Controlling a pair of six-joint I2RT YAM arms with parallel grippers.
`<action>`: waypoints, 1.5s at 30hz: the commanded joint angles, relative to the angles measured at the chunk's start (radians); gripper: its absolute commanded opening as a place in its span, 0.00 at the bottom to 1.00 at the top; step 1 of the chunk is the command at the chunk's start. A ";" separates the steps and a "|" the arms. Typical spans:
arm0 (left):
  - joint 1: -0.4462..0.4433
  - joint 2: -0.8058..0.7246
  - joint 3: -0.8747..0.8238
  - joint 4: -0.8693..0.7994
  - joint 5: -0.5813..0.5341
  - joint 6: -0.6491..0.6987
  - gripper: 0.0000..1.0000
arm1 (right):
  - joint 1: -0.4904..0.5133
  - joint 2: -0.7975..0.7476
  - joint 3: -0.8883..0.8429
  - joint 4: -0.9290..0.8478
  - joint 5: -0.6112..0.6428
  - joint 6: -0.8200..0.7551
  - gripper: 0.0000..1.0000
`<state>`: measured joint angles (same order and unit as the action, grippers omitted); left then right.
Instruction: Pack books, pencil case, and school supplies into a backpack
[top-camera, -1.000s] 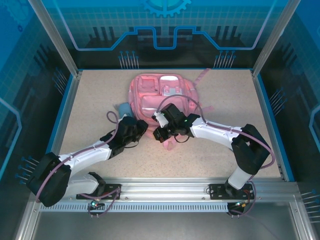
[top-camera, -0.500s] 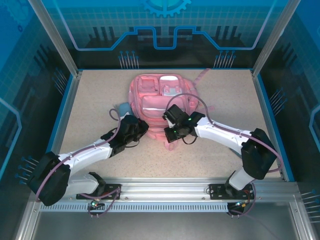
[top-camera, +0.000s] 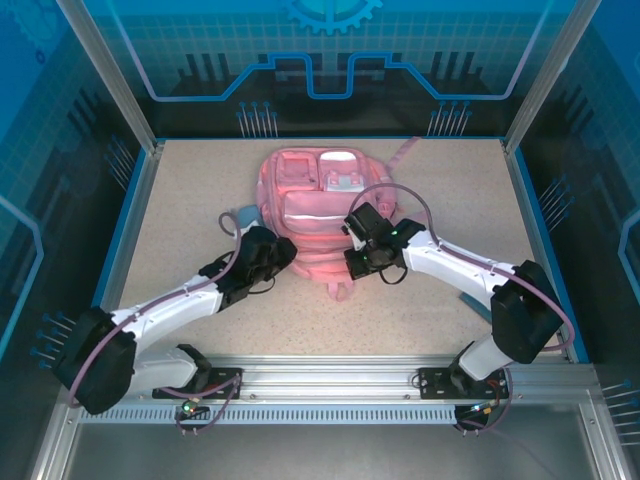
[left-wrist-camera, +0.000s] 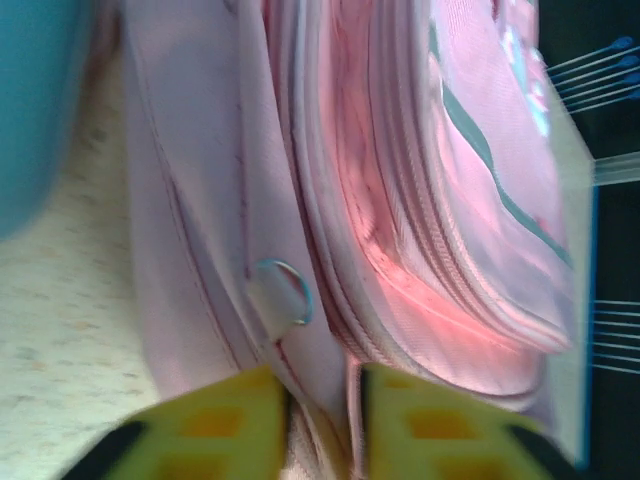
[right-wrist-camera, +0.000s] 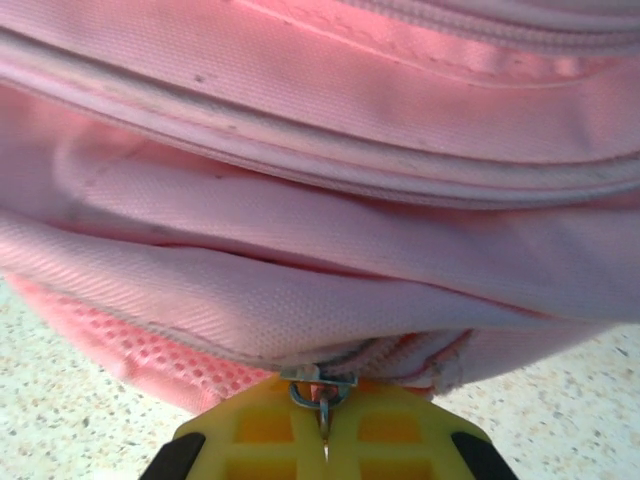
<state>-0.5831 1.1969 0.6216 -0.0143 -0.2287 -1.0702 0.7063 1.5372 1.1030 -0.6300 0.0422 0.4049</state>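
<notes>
While the zipper pull (right-wrist-camera: 320, 392) is pinched by the right gripper (right-wrist-camera: 322, 422), the backpack (top-camera: 320, 210) is seen at upper centre.
The backpack should be held taut during zipping; whether the left gripper (left-wrist-camera: 325, 420) grips it cannot be told.

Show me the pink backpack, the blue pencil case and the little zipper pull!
backpack (top-camera: 310, 208), top view, on its front pocket.
pencil case (top-camera: 246, 216), top view, on the blue end poking out beside the backpack.
zipper pull (right-wrist-camera: 321, 392), right wrist view, on its metal ring.
</notes>
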 joint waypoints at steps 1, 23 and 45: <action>0.016 -0.089 0.045 -0.173 -0.106 0.014 0.46 | -0.003 0.013 -0.001 0.134 -0.224 -0.050 0.00; 0.019 -0.134 -0.047 -0.066 0.082 -0.217 0.63 | 0.107 0.210 0.132 0.357 -0.547 -0.004 0.00; 0.020 -0.116 -0.024 -0.162 -0.036 -0.079 0.00 | 0.034 0.019 -0.058 0.041 0.096 -0.030 0.00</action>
<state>-0.5854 1.1172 0.5728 -0.0765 -0.1509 -1.2194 0.8169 1.5993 1.0866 -0.4263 -0.0357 0.3866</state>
